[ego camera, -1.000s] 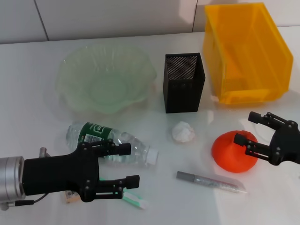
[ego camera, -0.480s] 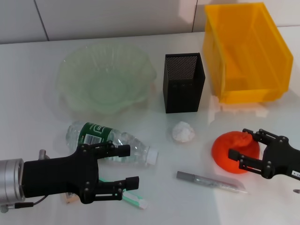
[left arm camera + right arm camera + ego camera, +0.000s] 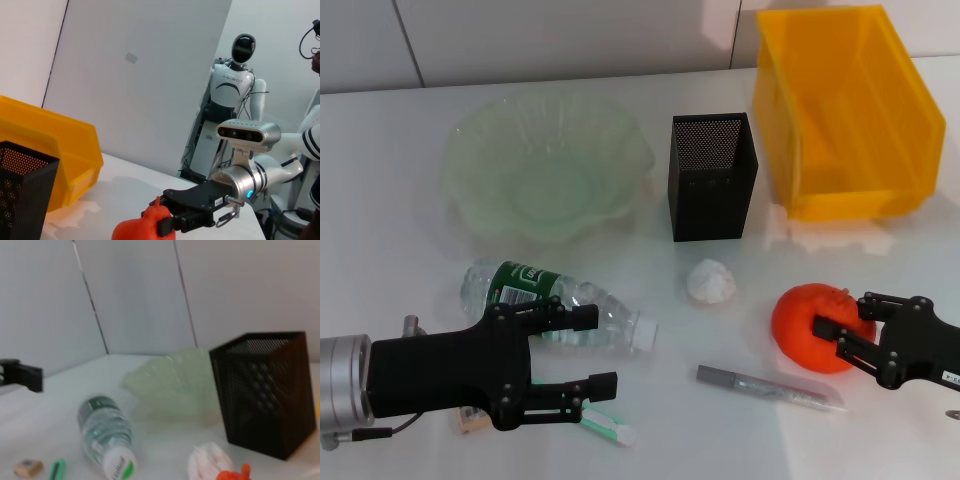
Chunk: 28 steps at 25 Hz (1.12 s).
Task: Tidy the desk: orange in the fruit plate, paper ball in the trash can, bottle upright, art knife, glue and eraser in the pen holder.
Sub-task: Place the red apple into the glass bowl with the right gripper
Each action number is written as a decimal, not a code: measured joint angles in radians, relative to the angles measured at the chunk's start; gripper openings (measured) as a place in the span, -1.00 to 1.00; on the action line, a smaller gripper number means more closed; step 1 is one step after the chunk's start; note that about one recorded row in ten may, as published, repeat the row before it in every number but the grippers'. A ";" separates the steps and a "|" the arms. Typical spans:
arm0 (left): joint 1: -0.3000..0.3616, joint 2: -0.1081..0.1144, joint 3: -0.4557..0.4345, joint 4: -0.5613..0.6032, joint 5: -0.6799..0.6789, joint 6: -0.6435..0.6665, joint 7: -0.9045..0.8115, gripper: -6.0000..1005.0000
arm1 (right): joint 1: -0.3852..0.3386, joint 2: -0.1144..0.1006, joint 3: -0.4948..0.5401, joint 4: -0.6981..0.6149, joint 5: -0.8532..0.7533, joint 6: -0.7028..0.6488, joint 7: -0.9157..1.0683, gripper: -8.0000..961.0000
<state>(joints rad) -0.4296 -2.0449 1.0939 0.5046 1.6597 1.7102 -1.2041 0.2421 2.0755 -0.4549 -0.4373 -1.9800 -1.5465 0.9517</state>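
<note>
Black plastic fingers of the left gripper (image 3: 585,382) sit spread wide apart at the near edge of the desk, hovering over the green glue stick (image 3: 601,427) with nothing held, and the tiny tan eraser (image 3: 470,424) peeks out just beside the arm. Over on the other side the right gripper (image 3: 835,324) has its fingers parted around the near right flank of the orange (image 3: 809,324); whether the pads actually touch the skin, can't tell, looks more like a bracket than a squeeze so far. Orange should be firm with a bit of give, round and slightly waxy, so my guess is it wants a grab across the widest middle, not too hard or it rolls out. The grey art knife (image 3: 770,389) lies flat just in front of it, thin and stiff, awkward to pinch. The bottle (image 3: 555,303) lies on its side just beyond the left gripper, smooth and rolly. The paper ball (image 3: 711,282) is feather-light and squishy. Farther back stand the mesh pen holder (image 3: 712,177), the glass fruit plate (image 3: 470,150) (fragile, go easy) and the yellow trash can (image 3: 845,115).
</note>
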 joint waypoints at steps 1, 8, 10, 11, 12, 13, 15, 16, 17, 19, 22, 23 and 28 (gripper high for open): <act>0.000 0.000 0.000 0.000 0.000 0.000 0.000 0.59 | -0.001 0.000 0.003 0.000 0.000 -0.018 0.000 0.15; 0.001 0.000 0.000 0.000 0.000 -0.001 0.000 0.59 | -0.009 -0.003 0.113 -0.033 0.005 -0.208 0.002 -0.35; 0.001 0.000 0.000 0.000 0.000 -0.001 0.000 0.59 | -0.008 -0.001 0.131 -0.047 0.006 -0.245 0.002 -0.50; 0.002 0.000 0.000 0.000 0.000 -0.001 0.000 0.59 | -0.002 0.002 0.168 -0.070 0.012 -0.315 0.004 -0.58; 0.002 0.000 0.000 0.000 0.000 -0.001 0.000 0.59 | -0.002 0.002 0.168 -0.070 0.012 -0.315 0.004 -0.64; 0.002 0.000 0.000 0.000 0.000 -0.001 0.000 0.59 | 0.019 0.003 0.187 -0.078 0.035 -0.359 0.005 -0.69; 0.004 0.000 0.000 0.000 0.000 -0.002 0.000 0.59 | 0.053 0.003 0.187 -0.080 0.070 -0.386 0.008 -0.71; 0.004 0.000 0.000 0.000 0.000 -0.002 0.000 0.59 | 0.076 0.003 0.184 -0.081 0.085 -0.394 0.009 -0.72; 0.004 0.000 0.000 0.000 0.000 -0.002 0.000 0.59 | 0.076 0.003 0.184 -0.081 0.085 -0.394 0.009 -0.72; 0.005 -0.001 0.000 0.000 0.000 -0.002 0.000 0.59 | 0.133 0.002 0.181 -0.083 0.097 -0.398 0.010 -0.74; 0.005 -0.002 0.000 0.000 0.000 -0.002 0.000 0.59 | 0.234 0.002 0.166 -0.081 0.093 -0.356 0.012 -0.76; 0.005 -0.003 0.000 0.000 0.000 -0.001 0.000 0.59 | 0.307 0.003 0.144 -0.073 0.094 -0.297 0.013 -0.77; 0.006 -0.003 0.000 0.000 0.000 -0.001 0.000 0.59 | 0.489 0.003 0.117 -0.032 0.098 -0.133 0.013 -0.83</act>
<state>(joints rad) -0.4237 -2.0478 1.0937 0.5047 1.6597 1.7088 -1.2041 0.7312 2.0787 -0.3374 -0.4694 -1.8819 -1.6791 0.9647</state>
